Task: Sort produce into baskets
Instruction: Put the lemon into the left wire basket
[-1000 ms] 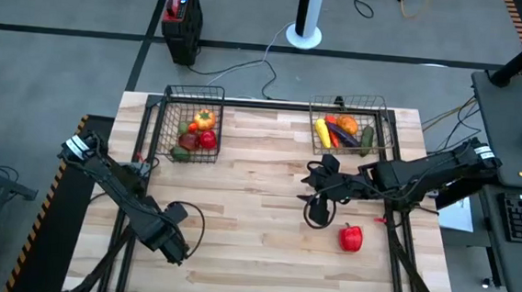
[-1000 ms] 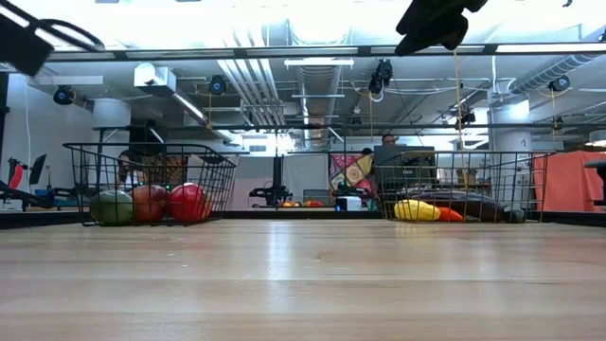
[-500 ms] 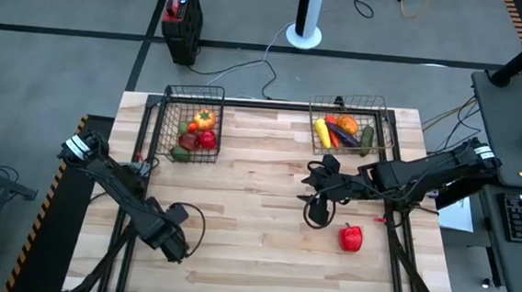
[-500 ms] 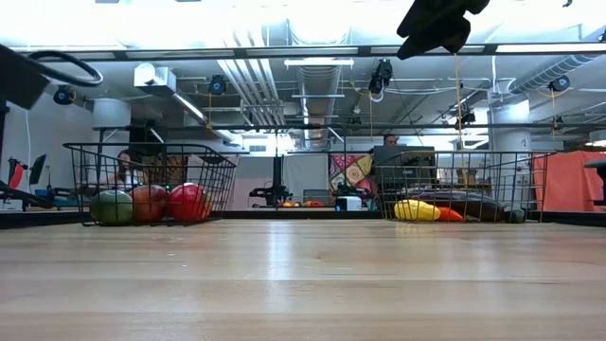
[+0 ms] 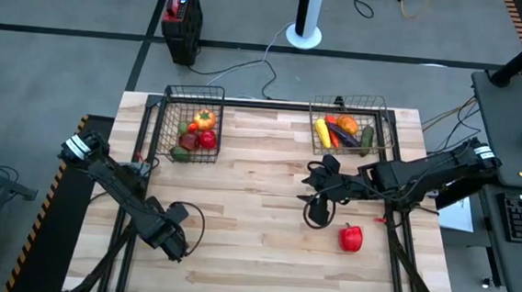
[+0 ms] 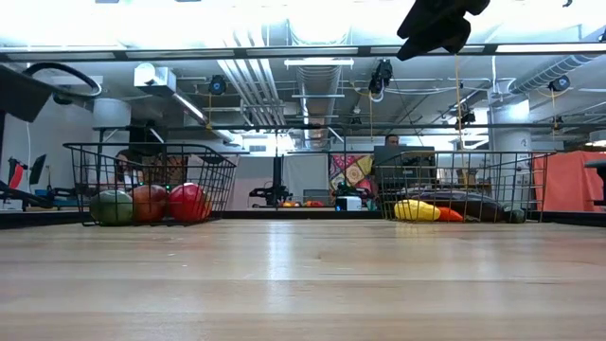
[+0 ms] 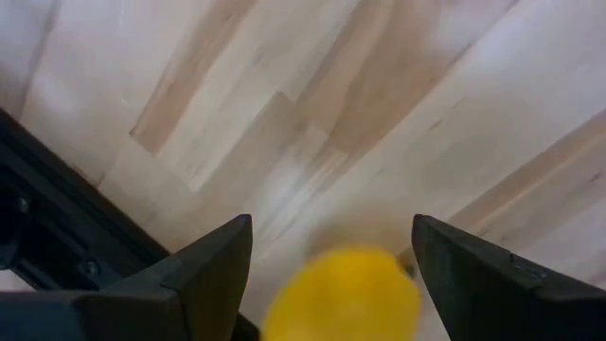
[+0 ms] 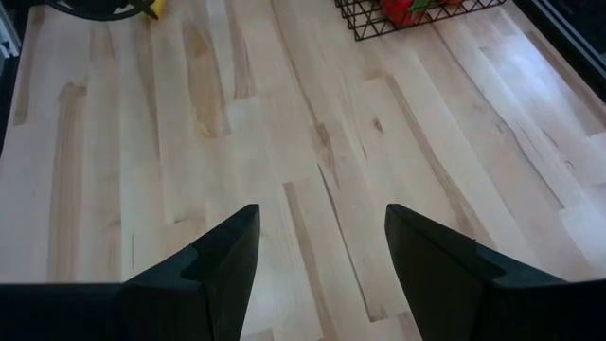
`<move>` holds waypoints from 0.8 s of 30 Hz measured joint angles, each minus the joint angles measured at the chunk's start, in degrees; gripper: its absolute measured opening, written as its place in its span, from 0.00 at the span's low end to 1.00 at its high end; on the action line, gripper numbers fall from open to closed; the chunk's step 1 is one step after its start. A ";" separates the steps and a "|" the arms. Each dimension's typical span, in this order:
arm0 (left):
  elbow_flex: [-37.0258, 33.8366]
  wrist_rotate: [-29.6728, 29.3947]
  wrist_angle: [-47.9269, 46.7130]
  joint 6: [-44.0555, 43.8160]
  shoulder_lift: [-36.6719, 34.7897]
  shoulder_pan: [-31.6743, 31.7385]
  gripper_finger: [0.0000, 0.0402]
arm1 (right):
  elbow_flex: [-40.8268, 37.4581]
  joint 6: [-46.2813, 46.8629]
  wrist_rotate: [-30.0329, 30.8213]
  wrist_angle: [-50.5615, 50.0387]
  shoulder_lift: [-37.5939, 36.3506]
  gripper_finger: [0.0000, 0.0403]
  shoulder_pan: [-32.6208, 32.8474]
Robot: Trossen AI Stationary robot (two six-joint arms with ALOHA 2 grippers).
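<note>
My left gripper (image 5: pixel 170 238) hovers over the table's near left part, part open around a yellow lemon (image 7: pixel 343 296). The gripper hides the lemon in the high view. My right gripper (image 5: pixel 319 183) is open and empty above the table's right middle; its wrist view (image 8: pixel 322 213) shows bare wood. A red pepper (image 5: pixel 351 237) lies on the table near it, toward the near edge. The left wire basket (image 5: pixel 196 90) at the far left holds red, orange and green produce. The right wire basket (image 5: pixel 349 100) holds yellow, orange, purple and green pieces. My left gripper has the lemon between its two fingers; the lemon's sides (image 7: pixel 279 305) don't fill the gap from one finger to the other. The fingers point down at the table. The lemon seems to rest on the wood, though the low view shows no lemon on the table.
A black-and-red box (image 5: pixel 182 12) and a white post base (image 5: pixel 304 34) stand on the floor beyond the far edge. Bare wood lies between the two baskets and across the table's middle. In the low view both baskets (image 6: pixel 151 147) (image 6: pixel 454 156) stand at the far edge.
My left arm has come down, as the low view shows, and its gripper has drifted slightly toward the table's far left. My right arm has kept still.
</note>
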 joint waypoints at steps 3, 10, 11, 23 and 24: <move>0.00 -0.61 -0.14 0.41 0.09 0.02 0.68 | 0.00 0.00 0.02 -0.01 0.00 0.55 0.00; 2.02 1.28 -0.74 6.51 0.14 -0.32 0.68 | 0.00 0.00 0.02 -0.01 0.02 0.55 0.00; 2.89 2.17 -0.91 8.14 0.14 -0.75 0.68 | 0.00 0.00 0.02 -0.01 0.02 0.55 0.00; 10.95 1.68 -11.55 -3.70 0.12 -4.76 0.68 | -0.02 -0.31 0.09 -0.01 0.04 0.55 -0.02; 10.77 0.99 -11.45 -3.82 0.12 -4.81 0.68 | -0.02 -0.31 0.09 -0.01 0.04 0.55 -0.02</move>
